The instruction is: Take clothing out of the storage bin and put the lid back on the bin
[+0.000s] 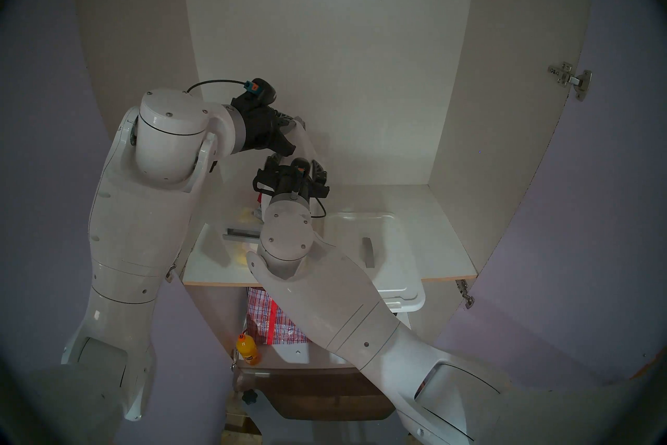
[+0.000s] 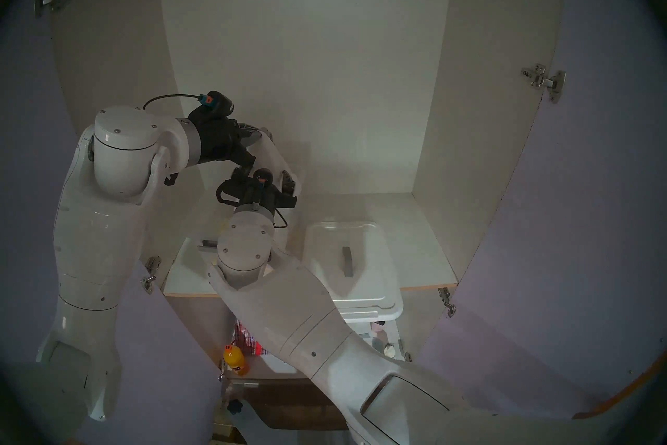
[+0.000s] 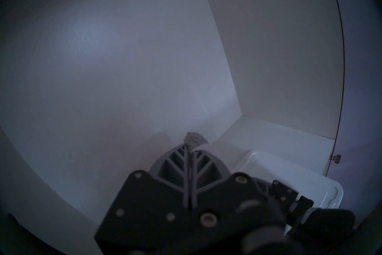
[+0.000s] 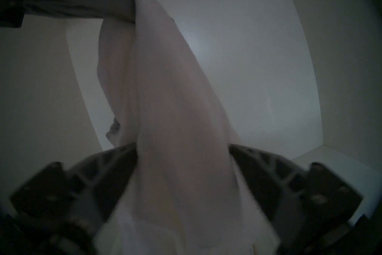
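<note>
The left gripper is clenched on the top of the white clothing and holds it up, its arm reaching nearly level into the cupboard. Just below, the right gripper points forward and a little upward. Its 2 fingers stand on both sides of the hanging cloth, clamped on it. The storage bin sits under the arms, mostly hidden. The lid lies beside it on the shelf.
</note>
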You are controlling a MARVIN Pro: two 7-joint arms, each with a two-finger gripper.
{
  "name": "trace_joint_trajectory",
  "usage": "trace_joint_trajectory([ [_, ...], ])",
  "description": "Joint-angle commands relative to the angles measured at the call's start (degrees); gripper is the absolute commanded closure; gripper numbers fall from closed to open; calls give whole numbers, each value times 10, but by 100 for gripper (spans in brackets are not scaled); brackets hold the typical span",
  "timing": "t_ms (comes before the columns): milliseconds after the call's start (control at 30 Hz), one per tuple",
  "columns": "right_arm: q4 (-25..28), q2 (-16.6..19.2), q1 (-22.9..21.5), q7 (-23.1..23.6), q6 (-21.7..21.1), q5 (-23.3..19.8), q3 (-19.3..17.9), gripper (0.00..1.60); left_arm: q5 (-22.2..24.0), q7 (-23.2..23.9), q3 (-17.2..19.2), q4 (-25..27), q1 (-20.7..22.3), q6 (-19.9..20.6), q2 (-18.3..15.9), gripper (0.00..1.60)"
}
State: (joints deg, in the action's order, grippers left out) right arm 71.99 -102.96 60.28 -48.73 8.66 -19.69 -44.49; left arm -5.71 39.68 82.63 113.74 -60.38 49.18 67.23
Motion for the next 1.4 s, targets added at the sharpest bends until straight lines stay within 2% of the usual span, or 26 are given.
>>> trace_joint_trajectory([
  [0,-19,-30,-29,-43,57,23,5,160,9,2,14,25,7,-3,3,160],
  [167,-33,-38,-36,-124,99,49,12,160,-5,-11,12,24,-2,-17,-7,160],
  [367,-33,-45,-61,-196,98,50,8,160,-31,-42,17,17,-12,-48,-25,160],
  [433,-37,-47,-71,-214,102,48,8,160,-30,-45,24,12,-13,-63,-30,153],
  [500,-41,-48,-82,-224,100,45,10,160,-29,-36,24,2,-13,-85,-46,160],
  [533,-44,-52,-87,-230,100,44,10,160,-23,-39,31,-5,-13,-99,-41,133],
  [567,-45,-53,-91,-230,98,43,9,160,-21,-37,32,-10,-11,-105,-44,122],
  [600,-47,-55,-96,-233,98,44,9,160,-22,-33,31,-18,-7,-111,-49,122],
  [633,-50,-59,-100,-237,99,43,6,160,-22,-32,32,-24,-5,-123,-50,98],
  [667,-53,-65,-104,-242,95,41,2,160,-16,-30,36,-31,-4,-132,-50,99],
  [700,-54,-68,-108,-243,93,39,0,160,-15,-26,36,-37,0,-134,-54,130],
  [733,-55,-72,-112,-246,92,38,-5,160,-15,-27,38,-42,1,-144,-55,123],
  [767,-55,-73,-116,-246,90,37,-6,160,-11,-29,42,-45,1,-150,-54,89],
  [800,-55,-75,-120,-246,88,36,-9,160,-10,-29,44,-50,4,-147,-54,85],
  [833,-56,-77,-124,-248,87,34,-11,160,-9,-26,44,-55,5,-150,-58,68],
  [867,-56,-78,-127,-248,86,33,-12,160,-7,-24,46,-61,7,-155,-60,73],
  [900,-55,-78,-130,-249,84,33,-13,160,-8,-25,45,-67,9,-156,-62,44],
  [933,-54,-79,-132,-251,85,32,-16,160,-6,-25,47,-74,10,-158,-62,8],
  [967,-55,-80,-134,-251,83,30,-17,160,-5,-25,47,-81,11,-160,-63,0],
  [1100,-51,-86,-147,-258,73,21,-31,160,-3,-25,49,-104,16,-170,-66,0],
  [1267,-42,-93,-161,-266,66,11,-53,160,-12,-40,51,-108,8,-161,-70,0],
  [1367,-37,-106,-183,-276,53,0,-83,160,-17,-76,75,-96,-21,-157,-57,0],
])
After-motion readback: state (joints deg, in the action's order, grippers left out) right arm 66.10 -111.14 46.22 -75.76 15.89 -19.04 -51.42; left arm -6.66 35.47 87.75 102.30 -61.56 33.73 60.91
